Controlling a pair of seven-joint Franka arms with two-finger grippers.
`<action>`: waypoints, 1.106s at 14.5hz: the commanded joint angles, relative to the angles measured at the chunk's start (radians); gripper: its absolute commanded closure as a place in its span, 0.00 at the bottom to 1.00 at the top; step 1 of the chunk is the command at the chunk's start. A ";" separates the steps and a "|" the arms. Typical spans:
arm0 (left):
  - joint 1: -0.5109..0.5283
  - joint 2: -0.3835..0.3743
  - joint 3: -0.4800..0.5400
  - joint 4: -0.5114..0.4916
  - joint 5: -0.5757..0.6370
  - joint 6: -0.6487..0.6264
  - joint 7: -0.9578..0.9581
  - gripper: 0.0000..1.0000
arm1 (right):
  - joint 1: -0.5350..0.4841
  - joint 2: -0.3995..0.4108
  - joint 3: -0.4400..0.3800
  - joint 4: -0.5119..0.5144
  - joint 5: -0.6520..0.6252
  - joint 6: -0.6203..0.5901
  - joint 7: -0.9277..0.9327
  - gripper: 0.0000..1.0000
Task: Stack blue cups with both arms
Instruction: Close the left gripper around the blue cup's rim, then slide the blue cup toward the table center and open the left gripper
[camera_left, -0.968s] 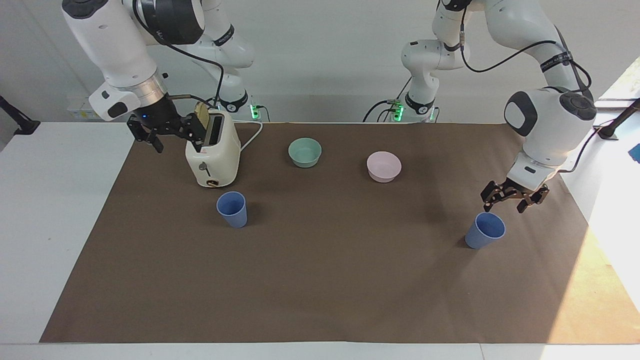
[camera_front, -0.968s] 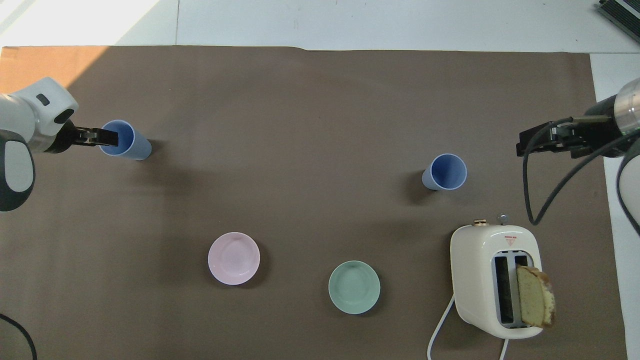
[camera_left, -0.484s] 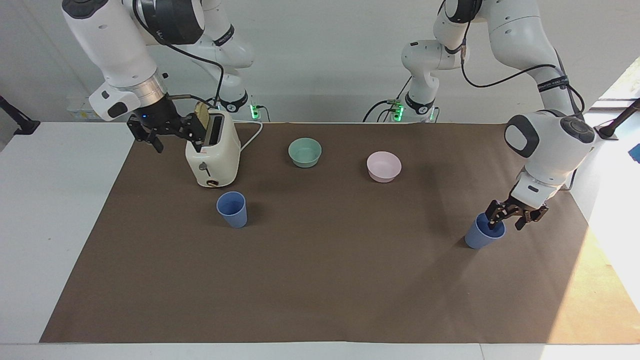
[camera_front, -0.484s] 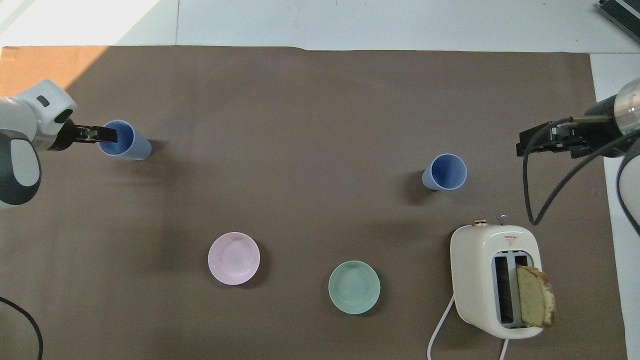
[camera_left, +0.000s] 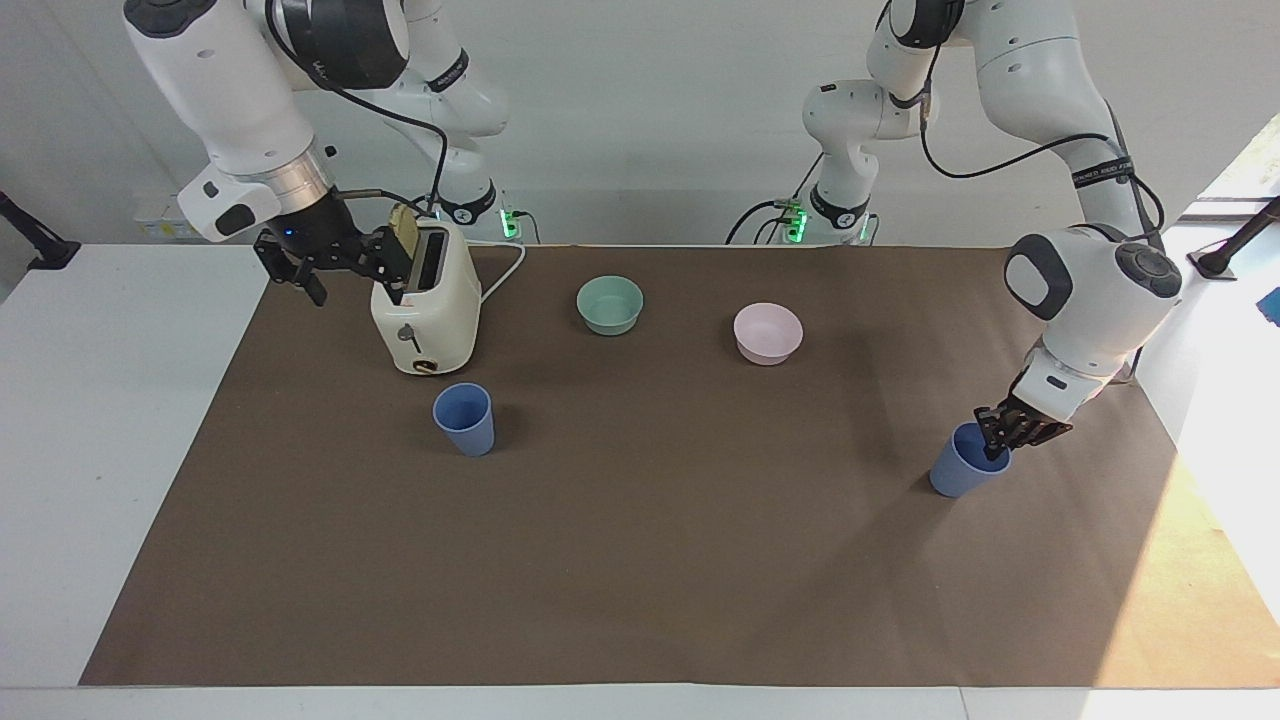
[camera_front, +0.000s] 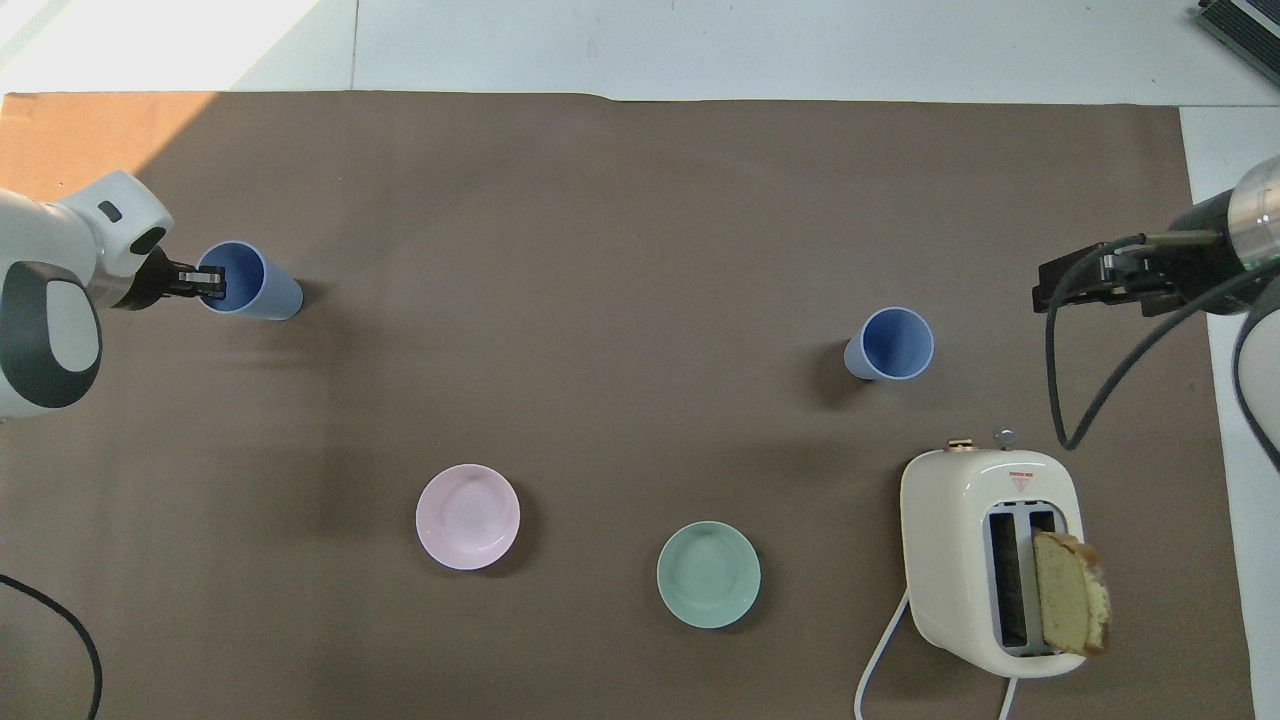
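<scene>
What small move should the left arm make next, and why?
Probably lift. The left pincer appears shut on the rim of the blue cup at its end, one finger inside. The other blue cup stands by the toaster, where the right pincer waits.

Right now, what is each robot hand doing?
Left gripper: shut on the blue cup rim.
Right gripper: cannot tell, waiting beside the toaster.

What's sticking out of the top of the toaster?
A slice of pale, brown-crusted bread stands in one slot of the cream-white toaster. Its lower part is hidden inside. The other slot looks dark; nothing shows in it.
</scene>
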 joint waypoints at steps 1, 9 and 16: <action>-0.011 -0.042 -0.001 0.002 -0.011 -0.041 0.007 1.00 | -0.011 -0.020 0.005 -0.022 0.014 0.018 0.011 0.00; -0.319 -0.045 -0.014 0.008 -0.005 -0.024 -0.249 1.00 | -0.011 -0.019 0.005 -0.022 0.014 0.018 0.011 0.00; -0.586 -0.027 -0.014 -0.007 -0.012 0.023 -0.483 1.00 | -0.011 -0.019 0.005 -0.022 0.014 0.018 0.011 0.00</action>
